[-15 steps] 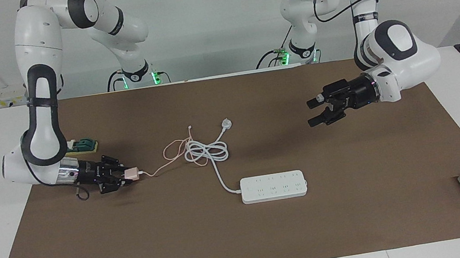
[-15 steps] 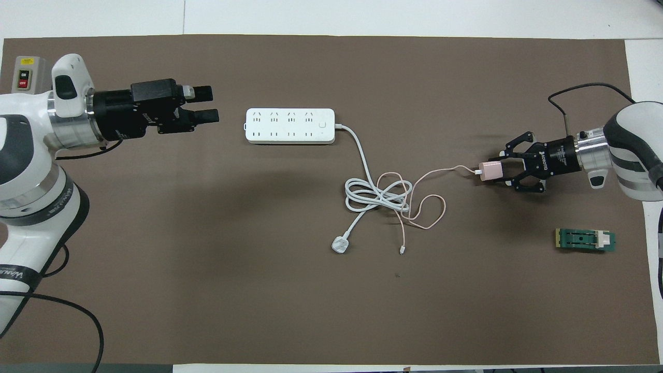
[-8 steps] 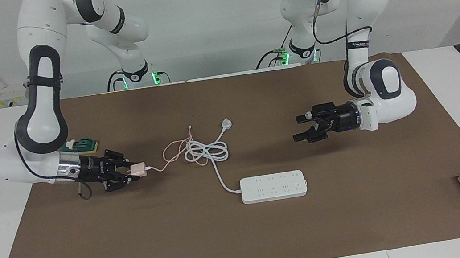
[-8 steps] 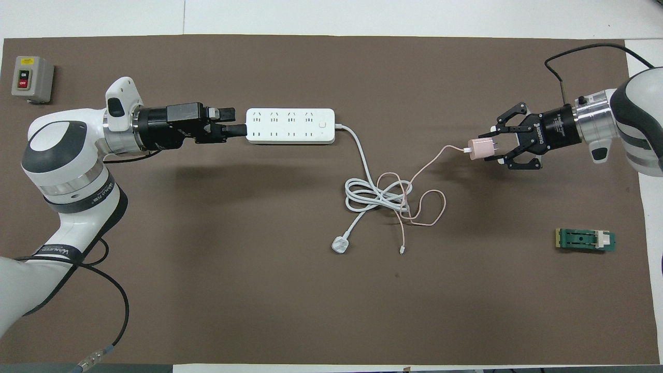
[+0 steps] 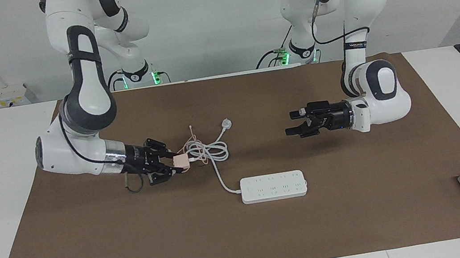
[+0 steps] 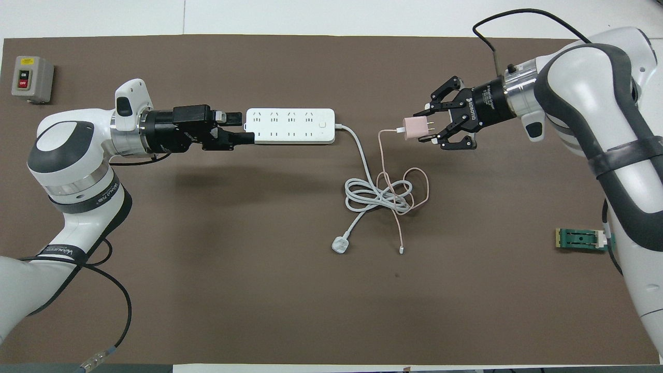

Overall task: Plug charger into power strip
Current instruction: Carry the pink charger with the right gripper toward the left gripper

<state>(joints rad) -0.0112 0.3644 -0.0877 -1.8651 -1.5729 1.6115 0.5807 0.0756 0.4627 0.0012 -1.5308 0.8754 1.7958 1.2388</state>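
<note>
While my right gripper [image 5: 171,166] clamps the small pale pink cube charger [image 5: 181,162] above the coiled cords, my left gripper [image 5: 293,123] hangs open over the mat nearer the robots than the long flat white power strip [image 5: 273,186]; transport underway, next calls for prongs turned down over a socket.

The right arm hides part of the green block [image 6: 584,240].
</note>
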